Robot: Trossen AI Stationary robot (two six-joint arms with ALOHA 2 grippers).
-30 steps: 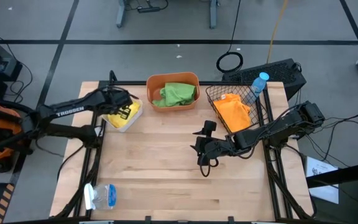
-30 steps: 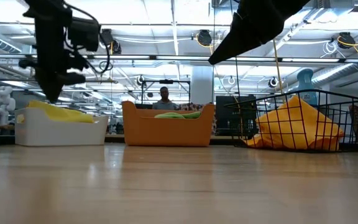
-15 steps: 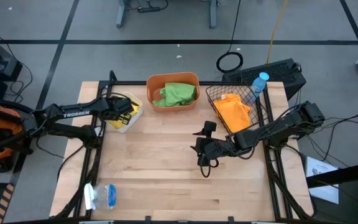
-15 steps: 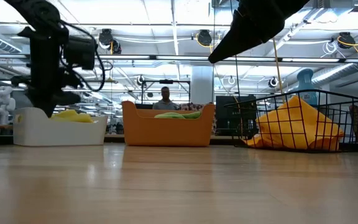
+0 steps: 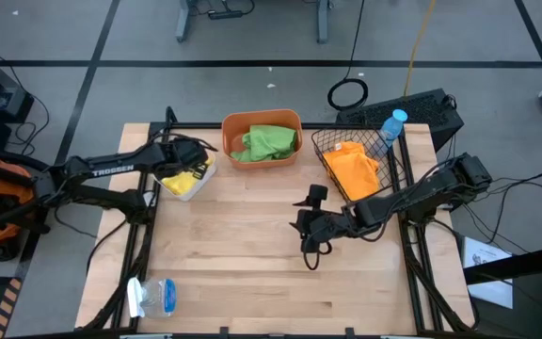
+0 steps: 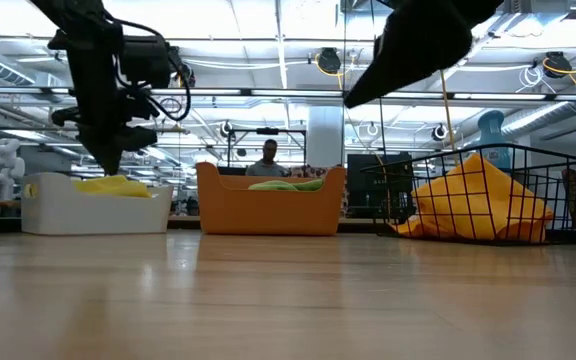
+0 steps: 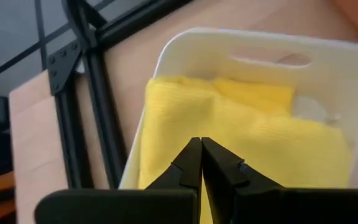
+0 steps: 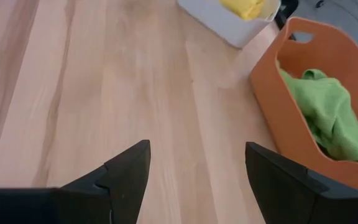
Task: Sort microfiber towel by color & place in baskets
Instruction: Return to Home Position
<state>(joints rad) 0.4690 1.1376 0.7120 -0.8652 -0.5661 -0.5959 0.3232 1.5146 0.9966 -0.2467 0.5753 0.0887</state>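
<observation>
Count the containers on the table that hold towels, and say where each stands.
3. The white tub stands back left, the orange tub back centre, the black wire basket back right. None looks hidden.

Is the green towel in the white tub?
No, the green towel lies in the orange tub, while the white tub holds a yellow towel.

The pale wooden table (image 5: 252, 254) carries three containers along its back edge: a white tub (image 5: 192, 192) at the left, an orange tub (image 5: 262, 163) in the middle and a wire basket (image 5: 331, 142) at the right. A bottle (image 5: 392, 126) stands just beside the basket at the back right corner. A clear packet (image 5: 154, 297) lies at the front left corner.
</observation>
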